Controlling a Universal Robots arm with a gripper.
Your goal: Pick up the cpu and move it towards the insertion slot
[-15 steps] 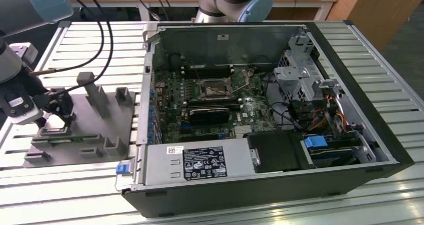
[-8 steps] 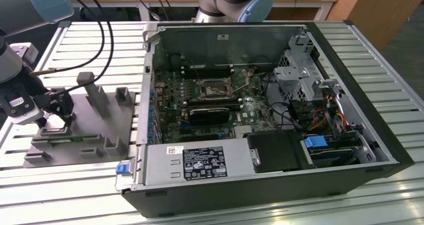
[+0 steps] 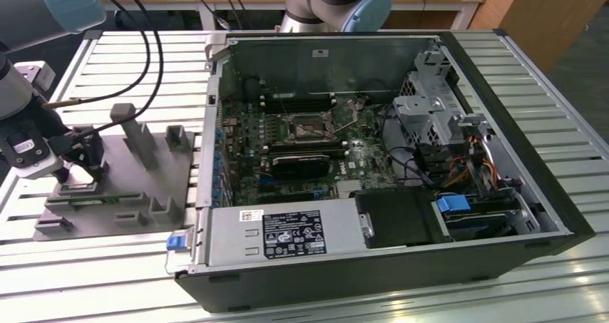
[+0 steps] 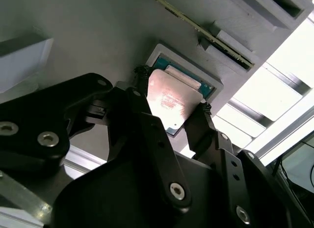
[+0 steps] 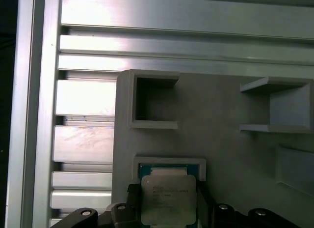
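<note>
The cpu (image 4: 171, 102) (image 5: 168, 198), a flat square chip with a shiny silver top, sits between my black fingertips (image 4: 202, 110). My gripper (image 4: 172, 90) (image 5: 168, 201) is shut on its two opposite edges. The chip still sits in a square pocket (image 5: 169, 162) in the grey fixture (image 3: 124, 195). In the exterior view my gripper (image 3: 81, 172) is low over that fixture at the left. The insertion slot (image 3: 309, 128), a silvery frame with a dark centre, lies inside the open computer case, well off to the exterior view's right.
The open computer case (image 3: 381, 266) fills the middle and right of the slatted aluminium table (image 3: 142, 73). A black heatsink block (image 3: 297, 167) lies beside the slot. Upright grey blocks (image 3: 125, 127) rise from the fixture, and a narrow green strip (image 4: 206, 35) rests in it. Black cables (image 3: 142, 38) trail above.
</note>
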